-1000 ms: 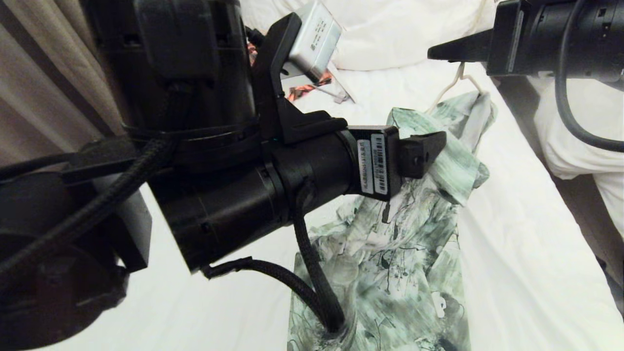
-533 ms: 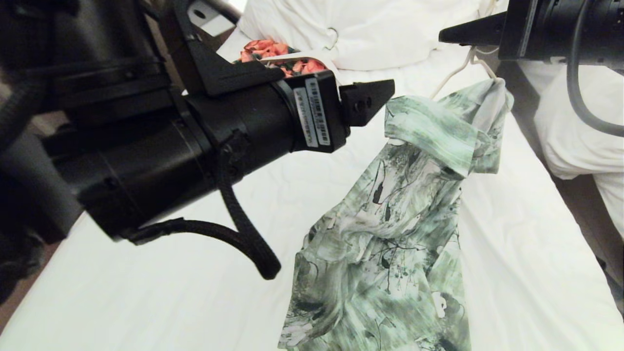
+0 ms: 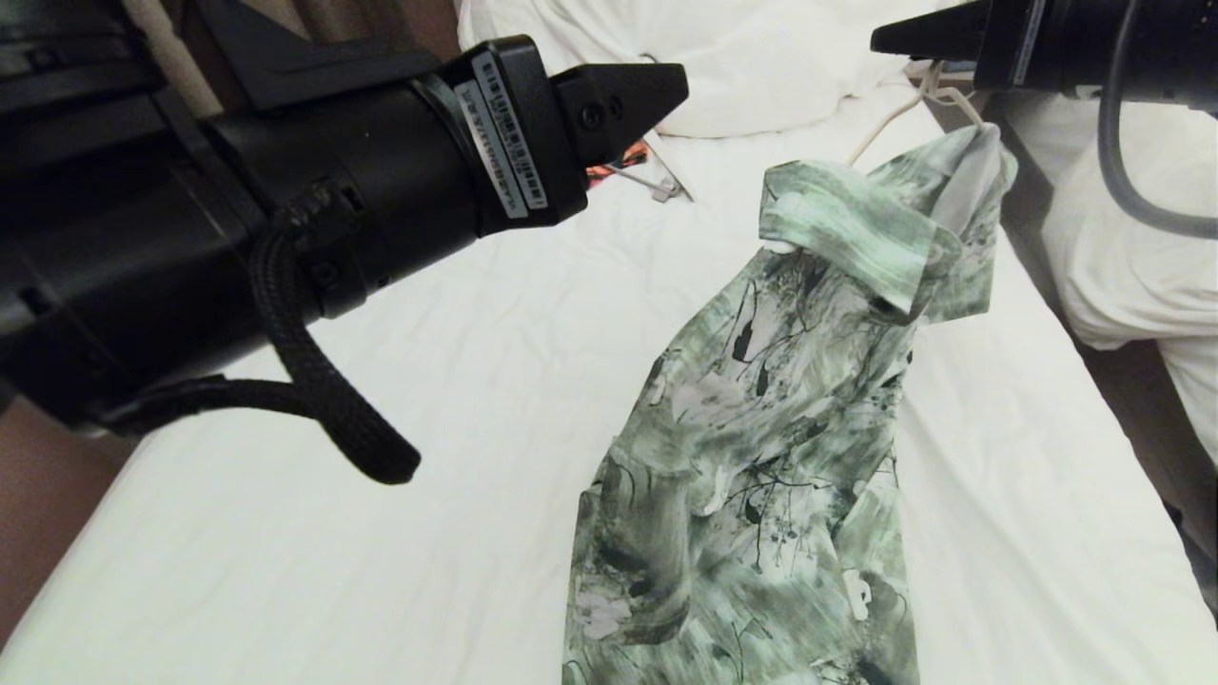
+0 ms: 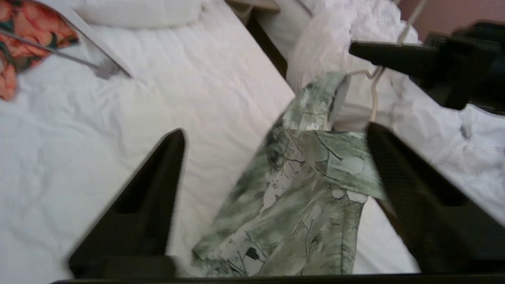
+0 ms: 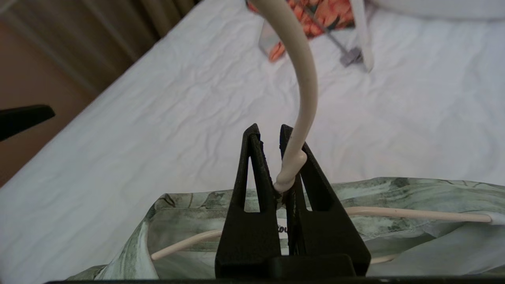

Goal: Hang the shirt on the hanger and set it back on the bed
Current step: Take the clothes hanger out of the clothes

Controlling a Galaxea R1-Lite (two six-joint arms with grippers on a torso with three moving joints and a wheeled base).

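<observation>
The right gripper (image 5: 274, 157), fingers pinching the hanger (image 5: 303, 98) at its neck, holds the shirt (image 3: 761, 457) draped down onto the bed (image 3: 457, 381). The left gripper (image 4: 276, 165) hovers nearby, fingers spread. The thin hanger could twist, letting the shirt slide off.

The left gripper (image 3: 657, 90) is withdrawing from the shirt (image 3: 761, 457), rising up and away toward the pillows. The shirt's collar end, now uncovered, is shifting slightly higher beneath the right gripper (image 3: 894, 38).
</observation>
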